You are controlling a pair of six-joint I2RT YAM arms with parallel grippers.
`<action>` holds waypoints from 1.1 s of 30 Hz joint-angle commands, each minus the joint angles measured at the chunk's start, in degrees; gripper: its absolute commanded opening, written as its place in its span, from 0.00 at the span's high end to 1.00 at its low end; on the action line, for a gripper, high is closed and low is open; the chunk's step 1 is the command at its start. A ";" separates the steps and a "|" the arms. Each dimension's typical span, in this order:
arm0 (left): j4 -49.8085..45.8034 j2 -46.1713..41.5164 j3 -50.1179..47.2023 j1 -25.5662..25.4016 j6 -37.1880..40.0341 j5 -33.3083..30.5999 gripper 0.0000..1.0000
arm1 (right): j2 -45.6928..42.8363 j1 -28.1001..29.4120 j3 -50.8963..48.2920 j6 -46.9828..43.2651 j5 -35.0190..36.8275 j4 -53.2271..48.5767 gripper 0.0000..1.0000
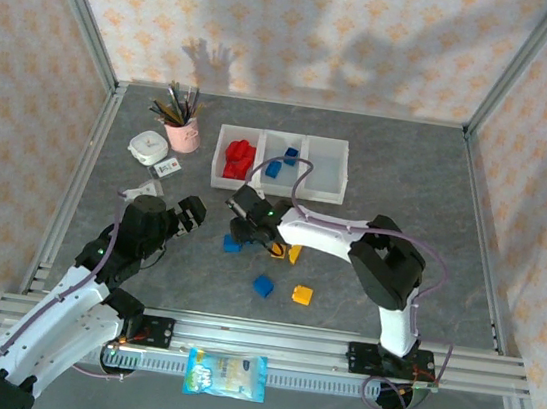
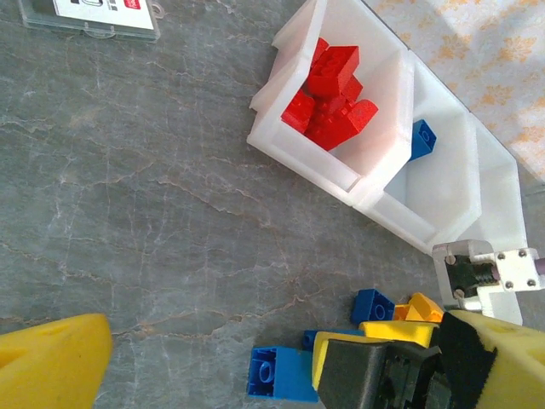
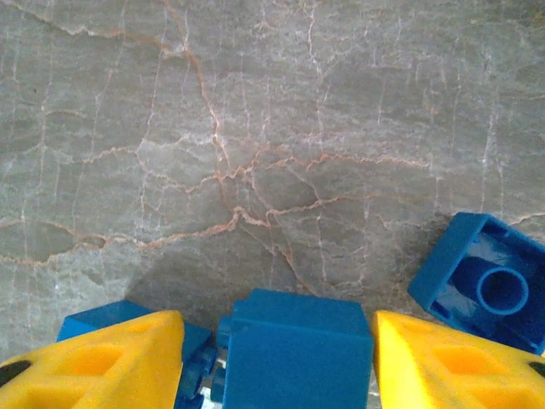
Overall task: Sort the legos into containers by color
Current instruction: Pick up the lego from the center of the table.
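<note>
Tabletop (image 1: pixel 427 184): grey marble; three containers (image 1: pixel 324 171) far.
Blue legos (image 3: pixel 481 281): three near right fingers (image 3: pixel 111 362).
Right fingers: closing on the middle blue lego (image 3: pixel 294 349).
Left fingers (image 2: pixel 51 362): released, empty.

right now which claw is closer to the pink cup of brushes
Left. The left claw is on the near side of the pink cup; the right claw is further right, closing on a blue brick.

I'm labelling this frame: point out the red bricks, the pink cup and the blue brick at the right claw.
red bricks (image 1: pixel 238 158): top view, middle of the pile.
pink cup (image 1: pixel 183 137): top view, its side wall.
blue brick (image 3: pixel 296 349): right wrist view, its facing side.
</note>
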 commanded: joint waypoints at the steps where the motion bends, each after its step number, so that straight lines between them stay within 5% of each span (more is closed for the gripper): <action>1: -1.63 -0.59 0.54 0.20 0.03 -1.98 0.01 | 2.01 -0.17 1.71 1.34 3.39 -2.98 0.42; 33: 4.54 3.34 4.22 0.25 1.46 2.09 0.01 | -7.43 -3.90 5.26 -0.14 5.22 -5.26 0.58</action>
